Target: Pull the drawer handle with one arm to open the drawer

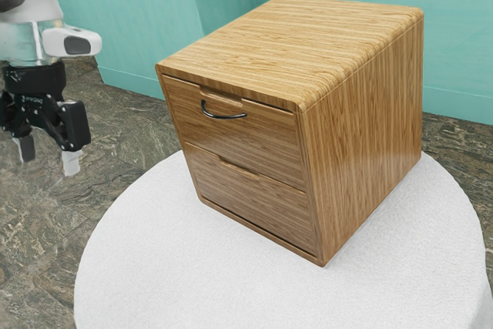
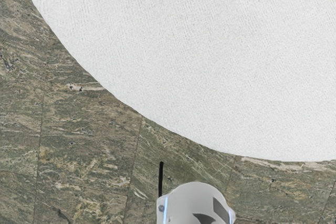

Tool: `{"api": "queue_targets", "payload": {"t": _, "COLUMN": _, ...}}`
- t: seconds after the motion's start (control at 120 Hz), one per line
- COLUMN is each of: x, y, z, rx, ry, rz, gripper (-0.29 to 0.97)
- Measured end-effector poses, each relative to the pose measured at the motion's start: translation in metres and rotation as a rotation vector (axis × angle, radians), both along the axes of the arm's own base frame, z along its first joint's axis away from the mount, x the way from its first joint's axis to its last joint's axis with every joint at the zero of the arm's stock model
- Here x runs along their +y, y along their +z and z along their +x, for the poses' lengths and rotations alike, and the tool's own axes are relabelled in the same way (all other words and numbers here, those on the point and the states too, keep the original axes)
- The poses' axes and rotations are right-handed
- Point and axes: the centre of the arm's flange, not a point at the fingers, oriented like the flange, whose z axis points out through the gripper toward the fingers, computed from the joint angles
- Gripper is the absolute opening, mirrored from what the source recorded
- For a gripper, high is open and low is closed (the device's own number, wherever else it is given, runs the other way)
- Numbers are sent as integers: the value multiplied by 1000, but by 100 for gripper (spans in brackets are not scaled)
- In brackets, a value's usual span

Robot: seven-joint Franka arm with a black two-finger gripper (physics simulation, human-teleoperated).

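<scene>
**Table rim over stone floor**

White tabletop (image 2: 210, 51): matte, finely grained, even in tone. Its edge runs as one smooth curve, so the outline is round.

Beyond that edge lies the stone floor (image 2: 68, 150): grey-green marbled slabs with pale and rust veins, and thin straight seams between them.

White rounded casing (image 2: 191, 203): glossy, with dark grey markings on its face and a small round dot on its bluish rim. It sits over the floor, apart from the tabletop's edge.

Short thin black streak (image 2: 160, 174): stands on a floor slab just beside the casing, between it and the tabletop's curve. Cannot tell what it is.
</scene>
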Motion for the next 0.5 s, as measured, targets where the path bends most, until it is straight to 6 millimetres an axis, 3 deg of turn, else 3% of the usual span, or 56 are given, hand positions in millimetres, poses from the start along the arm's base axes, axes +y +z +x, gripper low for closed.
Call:
{"api": "queue_targets", "payload": {"t": 0.067, "x": -14, "y": 2, "z": 35, "rx": -87, "ry": -38, "rz": 33, "gripper": 68}}
{"api": "queue_targets", "payload": {"t": 0.15, "x": -20, "y": 15, "z": 43, "rx": -176, "ry": -61, "rz": 49, "gripper": 68}}
{"api": "queue_targets", "payload": {"t": 0.217, "x": -14, "y": 36, "z": 23, "rx": -246, "ry": -59, "rz": 47, "gripper": 68}}
{"api": "queue_targets", "payload": {"t": 0.325, "x": -10, "y": 82, "z": -40, "rx": -413, "ry": -142, "rz": 33, "gripper": 68}}
{"api": "queue_targets", "payload": {"t": 0.367, "x": -28, "y": 77, "z": -60, "rx": -478, "ry": -258, "rz": 1, "gripper": 68}}
{"api": "queue_targets", "payload": {"t": 0.425, "x": -53, "y": 63, "z": -63, "rx": -546, "ry": -434, "rz": -30, "gripper": 68}}
{"api": "queue_targets", "payload": {"t": 0.467, "x": -57, "y": 59, "z": -61, "rx": -569, "ry": -515, "rz": -31, "gripper": 68}}
{"api": "queue_targets", "payload": {"t": 0.5, "x": -47, "y": 58, "z": -60, "rx": -580, "ry": -544, "rz": -24, "gripper": 68}}
